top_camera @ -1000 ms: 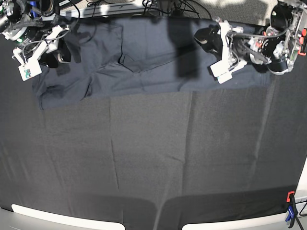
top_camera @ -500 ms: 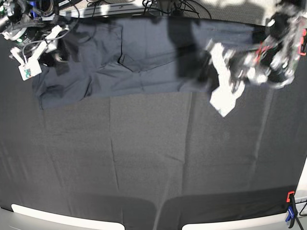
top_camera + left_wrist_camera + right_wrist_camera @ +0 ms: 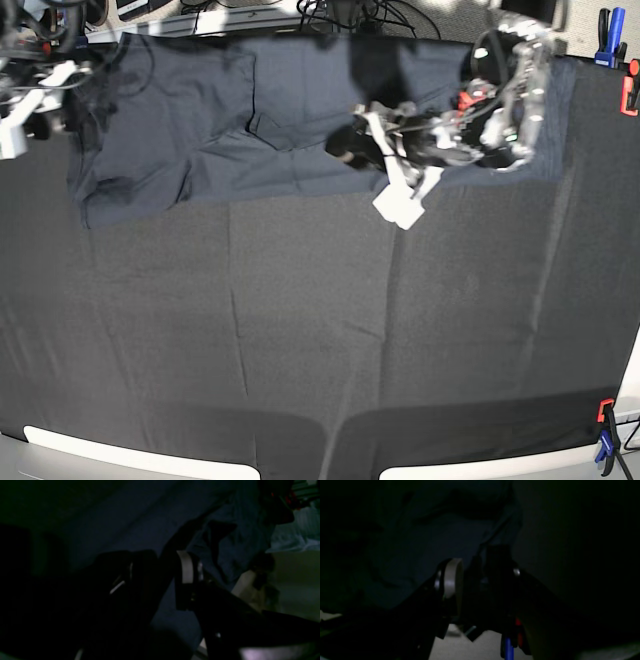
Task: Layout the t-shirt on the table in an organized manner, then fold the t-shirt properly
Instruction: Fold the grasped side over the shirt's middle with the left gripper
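Observation:
The dark navy t-shirt [image 3: 280,110] lies spread across the far part of the table [image 3: 320,330], creased, with its lower edge running left to right. My left gripper [image 3: 342,148] reaches in from the right and hovers over the shirt's lower middle. In the left wrist view its jaws [image 3: 165,562] stand apart, open, with shirt fabric [image 3: 140,517] showing between them. My right gripper [image 3: 60,100] sits at the far left corner by the shirt's sleeve. The right wrist view is very dark: the right gripper [image 3: 476,562] has its jaws apart, with shirt [image 3: 432,537] to the left and tablecloth [image 3: 570,542] to the right.
Red and blue clamps sit at the near right corner [image 3: 605,440] and the far right corner [image 3: 615,25]. Cables [image 3: 350,15] run along the far edge. Pale table edges [image 3: 130,455] show at the front.
My left arm has swung from the far right toward the middle of the shirt's lower edge. My right arm has drawn back left toward the corner. The shirt lies as before.

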`<state>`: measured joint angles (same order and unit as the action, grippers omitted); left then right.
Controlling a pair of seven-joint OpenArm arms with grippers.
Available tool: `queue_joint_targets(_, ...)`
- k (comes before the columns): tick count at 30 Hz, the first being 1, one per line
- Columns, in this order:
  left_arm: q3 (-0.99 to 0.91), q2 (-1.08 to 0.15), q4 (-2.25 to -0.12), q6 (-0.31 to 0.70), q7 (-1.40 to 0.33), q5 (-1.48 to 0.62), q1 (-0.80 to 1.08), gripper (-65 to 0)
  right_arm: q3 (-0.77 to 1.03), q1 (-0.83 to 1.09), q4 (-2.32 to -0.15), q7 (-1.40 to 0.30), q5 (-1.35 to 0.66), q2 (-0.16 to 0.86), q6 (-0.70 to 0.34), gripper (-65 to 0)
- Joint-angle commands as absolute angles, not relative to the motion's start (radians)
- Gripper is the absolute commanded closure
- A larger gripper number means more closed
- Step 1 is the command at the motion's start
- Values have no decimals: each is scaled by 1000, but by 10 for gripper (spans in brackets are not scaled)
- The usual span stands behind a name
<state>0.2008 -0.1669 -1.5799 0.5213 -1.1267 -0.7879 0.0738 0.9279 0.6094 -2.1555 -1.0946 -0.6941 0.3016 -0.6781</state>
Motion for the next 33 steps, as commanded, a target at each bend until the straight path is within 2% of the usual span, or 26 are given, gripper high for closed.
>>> queue_joint_targets(1, 198, -165, -1588, 528, -1126, -815, 64, -196, 948, 610, -2173, -1087, -720, 316, -698, -244)
queue_joint_targets(6, 198, -161, -1585, 528, -1185, -821, 69, -196, 968, 610, -2173, -1091, -718, 316, -698, -244)
queue_joint_targets(10, 198, -161, -1585, 528, -1258, -911, 76, -196, 968, 610, -2173, -1092, -719, 316, -698, -244)
queue_joint_targets(17, 198, -167, -1585, 619, -1260, -931, 163, -196, 968, 610, -2173, -1093, -719, 315, -698, -244)
queue_joint_targets(26, 198, -170, -1585, 622, -1297, -933, 184, -196, 968, 610, -2173, -1092, -719, 316, -698, -244)
queue_joint_targets(30, 198, -169, -1585, 622, -1203, -992, 149, -196, 968, 610, -2173, -1089, -719, 316, -698, -244)
queue_joint_targets(33, 201, -147, -1584, 608, -999, -956, 113, -196, 968, 610, -2173, -1089, -719, 315, -698, -244)
